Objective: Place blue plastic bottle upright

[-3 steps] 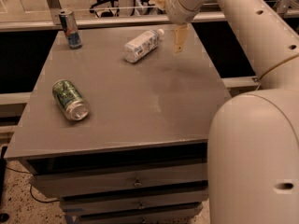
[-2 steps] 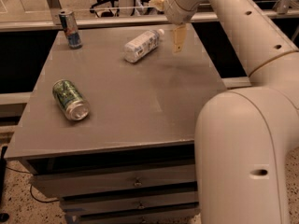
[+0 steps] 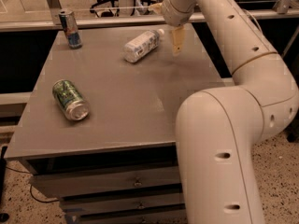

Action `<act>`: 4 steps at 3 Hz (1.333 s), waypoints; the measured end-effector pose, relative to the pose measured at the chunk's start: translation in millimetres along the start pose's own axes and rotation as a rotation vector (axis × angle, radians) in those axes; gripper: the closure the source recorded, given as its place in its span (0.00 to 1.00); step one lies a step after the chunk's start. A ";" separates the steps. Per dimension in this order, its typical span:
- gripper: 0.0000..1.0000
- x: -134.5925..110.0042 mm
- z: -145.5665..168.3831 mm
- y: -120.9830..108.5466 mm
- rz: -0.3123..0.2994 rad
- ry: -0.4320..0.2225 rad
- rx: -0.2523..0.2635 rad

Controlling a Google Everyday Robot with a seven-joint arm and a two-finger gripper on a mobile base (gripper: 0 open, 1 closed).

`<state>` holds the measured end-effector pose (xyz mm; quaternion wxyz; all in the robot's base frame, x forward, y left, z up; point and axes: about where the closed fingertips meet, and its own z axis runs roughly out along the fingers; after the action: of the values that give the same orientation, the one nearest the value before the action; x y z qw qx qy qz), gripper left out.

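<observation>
Handling assessment: the small clear, faintly bluish plastic bottle [image 3: 142,45] is judged light and thin-walled. It is likely to give under a hard squeeze, to be smooth enough to slip, and to roll freely while on its side. The recommended hold is across the labelled mid-body, where the wall is widest and straight. The tapered neck and the cap are poor places to grip. Whether it holds liquid cannot be told.

Appearance: a white label with dark print wraps the body, and a white screw cap [image 3: 160,31] closes the end that points right and far.

Position: the bottle lies on its side on the far part of the grey flat-topped table [image 3: 121,120], somewhat right of centre. It is not yet upright.

Gripper: the cream-coloured two-finger gripper [image 3: 176,41] hangs pointing down over the far right of the table, just right of the cap and apart from it. It has hold of nothing, and it stands fully open.

Other items: a green drink can [image 3: 70,100] lies on its side at near left. A slim blue-and-silver can [image 3: 70,28] stands upright at the far left corner. Both are well apart from the bottle
</observation>
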<state>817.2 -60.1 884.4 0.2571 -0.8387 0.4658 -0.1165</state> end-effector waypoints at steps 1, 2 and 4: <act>0.00 -3.4 19.1 8.2 -0.026 -0.007 -0.060; 0.00 -11.7 34.9 22.0 -0.065 -0.044 -0.118; 0.18 -16.4 39.9 26.9 -0.092 -0.056 -0.149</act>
<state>806.3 -45.1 837.0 0.2011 -0.8789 0.4269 -0.0695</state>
